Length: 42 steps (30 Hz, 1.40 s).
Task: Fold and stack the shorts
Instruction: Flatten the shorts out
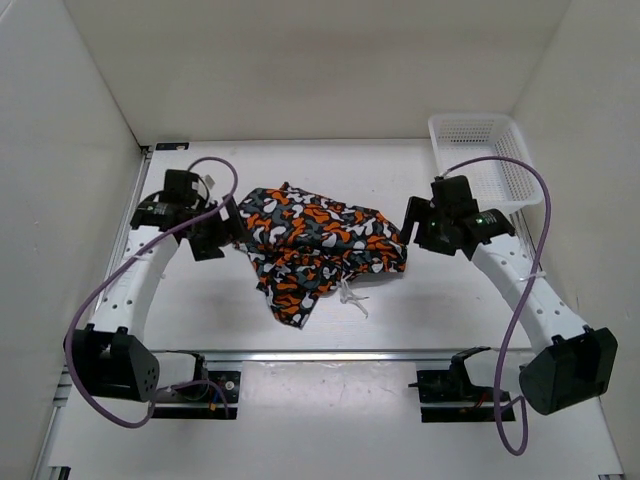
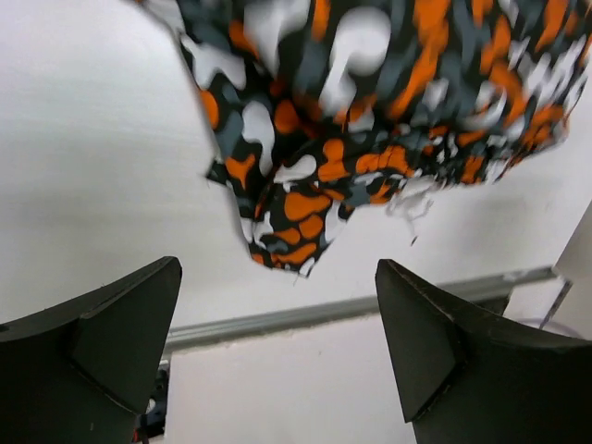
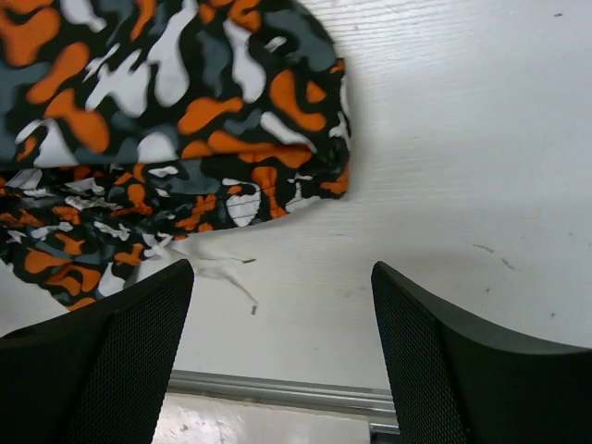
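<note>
The shorts (image 1: 320, 245) lie in a rumpled heap near the middle of the white counter (image 1: 420, 320), roughly between the two arms. The fabric is bunched into uneven layers, with one pointed flap reaching toward the near edge and a thin white drawstring (image 1: 352, 297) trailing out onto the bare surface beside it. The left hand (image 1: 222, 232) sits just beside the left edge of the heap. In its wrist view both dark fingers (image 2: 111, 342) stand wide apart and grip no cloth, and the pointed flap lies on the counter beyond them. The right hand (image 1: 413, 222) sits just beside the right edge of the heap. It is released too: its fingers (image 3: 462, 361) are spread, and the folded hem of the shorts lies beyond their tips. A white mesh basket (image 1: 480, 160) stands at the far right corner of the counter, behind the right arm and well apart from the shorts. A metal rail (image 1: 340, 353) runs along the near side.
</note>
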Available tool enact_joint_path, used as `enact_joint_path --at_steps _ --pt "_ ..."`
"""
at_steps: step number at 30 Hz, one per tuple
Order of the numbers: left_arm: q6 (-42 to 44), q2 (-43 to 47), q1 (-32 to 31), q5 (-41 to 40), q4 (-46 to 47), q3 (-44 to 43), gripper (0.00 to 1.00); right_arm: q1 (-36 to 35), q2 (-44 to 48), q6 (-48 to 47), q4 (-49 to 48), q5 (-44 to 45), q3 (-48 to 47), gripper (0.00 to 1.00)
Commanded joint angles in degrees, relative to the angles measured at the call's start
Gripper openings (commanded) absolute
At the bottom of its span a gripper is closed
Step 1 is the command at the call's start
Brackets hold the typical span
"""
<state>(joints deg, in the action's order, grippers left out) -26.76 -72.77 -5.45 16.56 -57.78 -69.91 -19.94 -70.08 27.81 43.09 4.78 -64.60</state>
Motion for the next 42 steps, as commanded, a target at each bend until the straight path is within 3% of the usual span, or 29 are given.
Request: enact_joint_path --at_steps 1,7,12,19,20,21,22,24,25,33,37,38,39,40,42 --pt "-1.4 0.4 -5.5 2.0 4.1 2.9 0.95 -3.4 3.9 4.9 -2.9 2.3 -1.2 0.82" --pt "-3.6 -6.4 -16.2 -4.8 6.4 3.2 0.98 -8.9 1.3 8.3 -2.9 1.8 -1.2 0.82" --pt "-4.7 -15.7 -18.8 -12.4 7.4 -1.3 1.0 -8.9 2.0 8.9 -1.9 1.7 -1.2 0.83" --pt "-3.4 -27.9 -24.2 -15.2 11.6 -6.9 1.0 -7.2 6.8 8.9 1.9 1.7 -2.5 0.84" --pt "-3.4 -30.6 -25.6 -15.2 12.3 -7.8 0.93 -6.7 7.8 8.9 1.9 1.7 -2.5 0.84" --pt "-1.6 -31.6 -26.3 -14.7 12.3 -9.8 0.81 -6.7 8.4 8.9 2.5 1.7 -2.5 0.84" --pt "-1.6 -32.3 -27.1 -14.0 12.3 -10.9 0.6 -6.0 8.4 8.9 3.3 2.3 -2.5 0.84" --pt "-0.8 -32.3 -29.6 -13.3 12.3 -13.2 0.11 -5.4 10.5 8.9 4.5 2.3 -2.5 0.84" --pt "-0.8 -31.8 -30.6 -12.3 12.3 -13.8 0.1 -5.4 11.1 8.9 4.5 3.0 -2.5 0.84" --pt "-0.3 -28.4 -44.9 -4.6 11.8 -21.0 0.1 -1.2 14.7 8.9 6.9 2.4 1.1 0.84" --pt "-0.3 -30.8 -51.0 -4.6 8.6 -30.5 0.14 0.7 19.8 11.6 9.4 4.7 3.9 0.84" --pt "-0.3 -30.8 -51.5 -2.4 8.0 -31.6 0.22 0.7 21.4 12.7 9.4 6.0 5.7 0.84" --pt "-0.3 -31.5 -51.5 -1.4 7.9 -32.5 0.6 0.7 23.0 14.7 10.0 7.8 6.5 0.84" --pt "-0.3 -31.5 -51.5 -1.4 7.9 -33.0 0.78 0.7 26.3 15.8 10.7 8.6 7.4 0.84" --pt "-0.3 -31.5 -51.5 -2.8 7.2 -33.0 0.95 0.7 30.6 17.4 10.7 9.1 10.0 0.84"
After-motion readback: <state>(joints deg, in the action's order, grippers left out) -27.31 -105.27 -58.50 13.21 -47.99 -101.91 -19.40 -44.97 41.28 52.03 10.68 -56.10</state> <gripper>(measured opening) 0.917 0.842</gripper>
